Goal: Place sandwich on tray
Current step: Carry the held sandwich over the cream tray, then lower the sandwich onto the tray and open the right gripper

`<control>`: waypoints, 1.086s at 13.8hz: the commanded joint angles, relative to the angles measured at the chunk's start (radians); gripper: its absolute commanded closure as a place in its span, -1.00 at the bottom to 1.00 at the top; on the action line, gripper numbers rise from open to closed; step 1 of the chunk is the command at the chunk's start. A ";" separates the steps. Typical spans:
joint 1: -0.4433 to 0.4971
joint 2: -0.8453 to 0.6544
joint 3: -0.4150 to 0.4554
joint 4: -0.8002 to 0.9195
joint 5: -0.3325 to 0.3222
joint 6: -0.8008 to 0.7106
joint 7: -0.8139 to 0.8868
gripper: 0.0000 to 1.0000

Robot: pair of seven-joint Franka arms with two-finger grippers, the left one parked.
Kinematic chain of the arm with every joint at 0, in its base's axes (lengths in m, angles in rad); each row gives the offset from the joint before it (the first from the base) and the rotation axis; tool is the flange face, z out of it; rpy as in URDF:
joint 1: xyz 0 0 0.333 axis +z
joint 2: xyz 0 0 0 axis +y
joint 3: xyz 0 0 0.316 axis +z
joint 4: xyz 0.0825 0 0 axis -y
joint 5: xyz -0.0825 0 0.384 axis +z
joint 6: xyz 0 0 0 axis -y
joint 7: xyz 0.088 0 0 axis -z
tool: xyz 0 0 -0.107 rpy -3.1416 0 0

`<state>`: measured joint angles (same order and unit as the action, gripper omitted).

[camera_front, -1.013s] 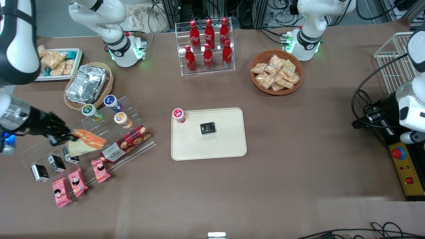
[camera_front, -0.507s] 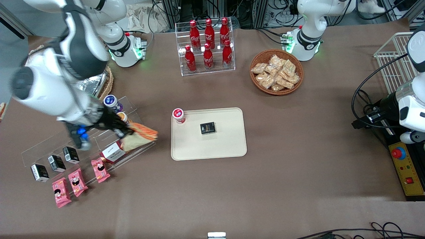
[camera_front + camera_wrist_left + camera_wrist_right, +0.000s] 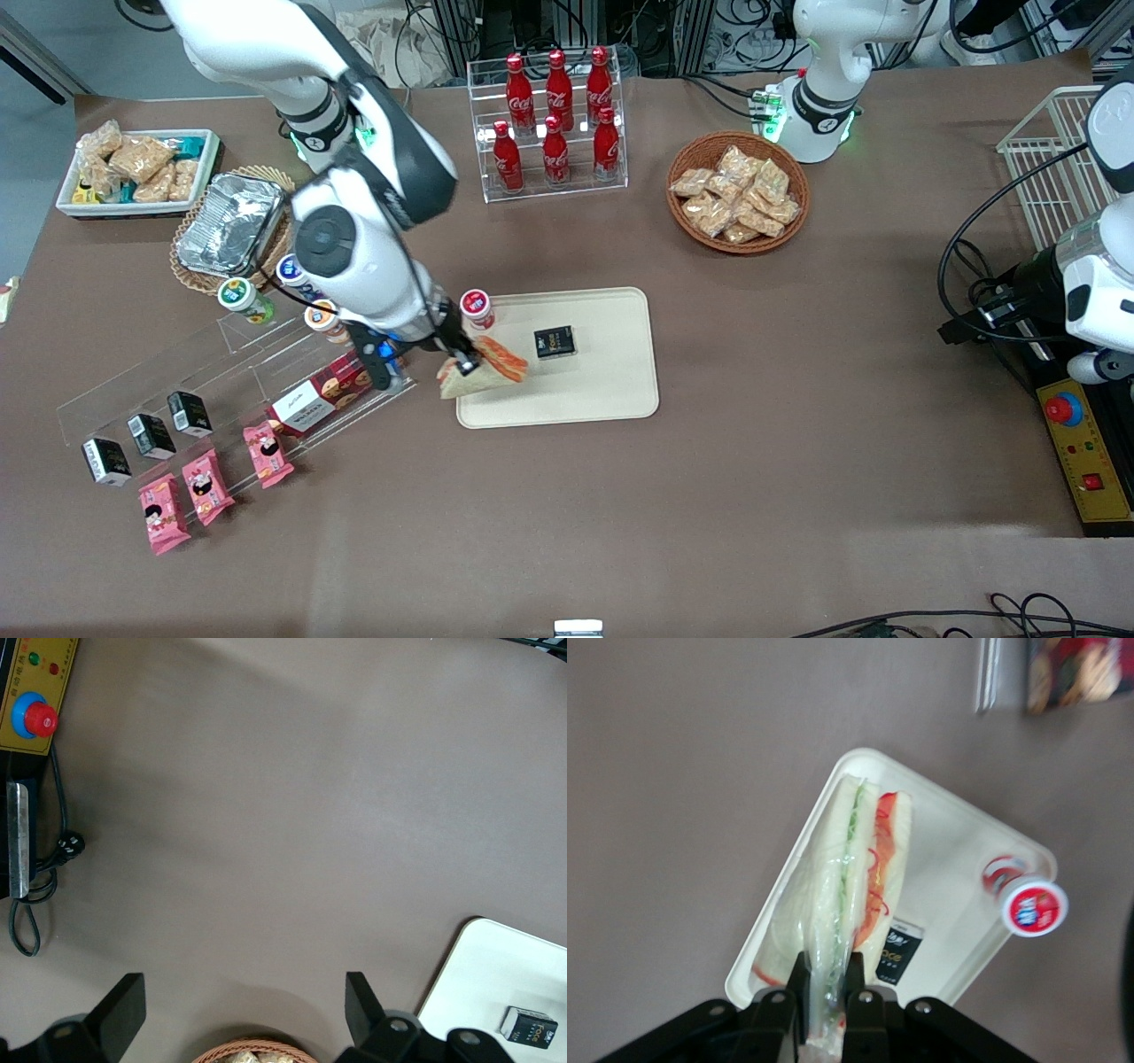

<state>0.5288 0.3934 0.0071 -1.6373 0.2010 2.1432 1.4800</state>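
Gripping sandwich (image 3: 485,365) | pincer (image 3: 462,363) clamped on its wrapped edge, above tray (image 3: 611,390) at its 8 o'clock corner | tray holds black box (image 3: 555,342), 12 o'clock; red-lidded cup (image 3: 477,308), 10 o'clock

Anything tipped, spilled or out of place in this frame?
Nothing stands out. The claw grips the sandwich above the tray edge nearest the working arm; the red-lidded cup and black box sit undisturbed on it.

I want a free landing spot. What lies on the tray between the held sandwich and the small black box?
Nothing: bare tray separates the sandwich, held in the gripper, from the black box, seen in the front view.
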 commanded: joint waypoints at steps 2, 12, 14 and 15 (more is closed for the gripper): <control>0.063 0.099 -0.010 0.025 -0.018 0.087 0.059 0.62; 0.080 0.211 -0.013 0.027 -0.046 0.176 0.049 0.22; 0.071 0.188 -0.015 0.036 -0.048 0.149 0.042 -0.99; 0.068 0.177 -0.016 0.046 -0.048 0.127 0.040 -1.00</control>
<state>0.6040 0.5965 -0.0065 -1.6144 0.1723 2.3171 1.5189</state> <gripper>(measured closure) 0.436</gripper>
